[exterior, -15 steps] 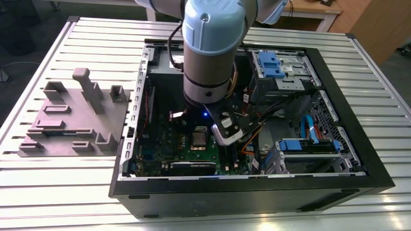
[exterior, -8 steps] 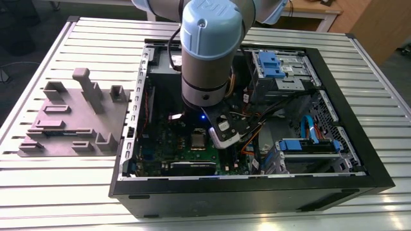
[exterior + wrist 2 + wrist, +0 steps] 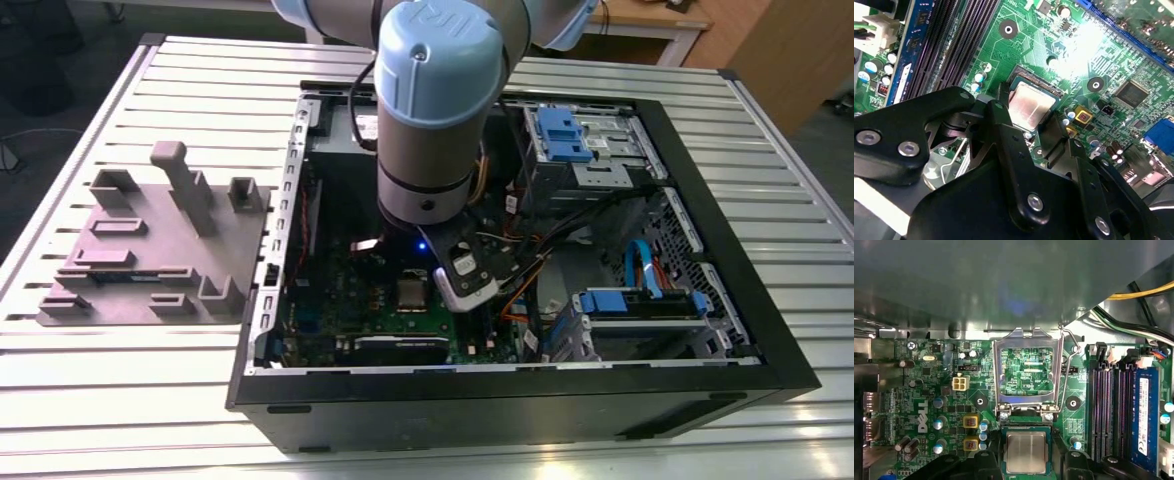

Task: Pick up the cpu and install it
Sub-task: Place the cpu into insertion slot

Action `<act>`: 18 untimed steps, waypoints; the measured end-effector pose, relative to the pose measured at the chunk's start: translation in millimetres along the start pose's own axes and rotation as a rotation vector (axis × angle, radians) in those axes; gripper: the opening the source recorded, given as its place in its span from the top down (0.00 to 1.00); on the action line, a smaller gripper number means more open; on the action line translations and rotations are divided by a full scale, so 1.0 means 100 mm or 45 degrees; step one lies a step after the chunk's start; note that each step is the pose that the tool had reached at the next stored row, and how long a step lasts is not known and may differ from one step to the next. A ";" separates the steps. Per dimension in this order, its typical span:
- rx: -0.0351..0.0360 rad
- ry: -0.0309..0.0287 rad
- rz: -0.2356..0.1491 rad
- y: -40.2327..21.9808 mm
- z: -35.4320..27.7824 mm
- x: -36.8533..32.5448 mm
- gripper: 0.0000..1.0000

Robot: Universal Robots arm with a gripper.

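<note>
The cpu (image 3: 1026, 452) lies flat in the socket (image 3: 1039, 82) of the motherboard (image 3: 929, 405), inside the open computer case (image 3: 534, 400) standing mid-tabletop (image 3: 747, 130). The load plate (image 3: 1027, 365) stands hinged open just beside it. The end effector (image 3: 1027, 467) straddles the cpu closely on two opposite sides; whether it grips the chip I cannot tell. A grey fixture block (image 3: 154, 250) rests near the tabletop's edge at the exterior view's left.

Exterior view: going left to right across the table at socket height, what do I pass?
Grey fixture → case wall → cpu → blue caddy
</note>
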State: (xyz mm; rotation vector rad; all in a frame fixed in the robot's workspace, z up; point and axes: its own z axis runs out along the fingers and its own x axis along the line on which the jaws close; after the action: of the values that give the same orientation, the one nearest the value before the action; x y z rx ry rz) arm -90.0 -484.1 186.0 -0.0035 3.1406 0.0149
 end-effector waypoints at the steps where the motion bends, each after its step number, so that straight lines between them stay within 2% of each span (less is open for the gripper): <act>1: 0.0002 0.0001 0.000 -0.002 0.006 0.000 0.52; 13: -0.0008 -0.0004 0.001 -0.006 0.022 -0.001 0.51; 14: -0.0027 -0.0028 0.001 -0.005 0.030 -0.005 0.46; 15: -0.0028 -0.0021 0.000 -0.005 0.030 -0.006 0.46; 16: -0.0022 -0.0013 0.001 -0.005 0.027 -0.005 0.39; 18: -0.0005 -0.0005 0.001 -0.007 0.021 -0.003 0.39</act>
State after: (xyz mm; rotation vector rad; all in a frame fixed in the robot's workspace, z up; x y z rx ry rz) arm -89.7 -484.8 183.9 -0.0025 3.1402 0.0155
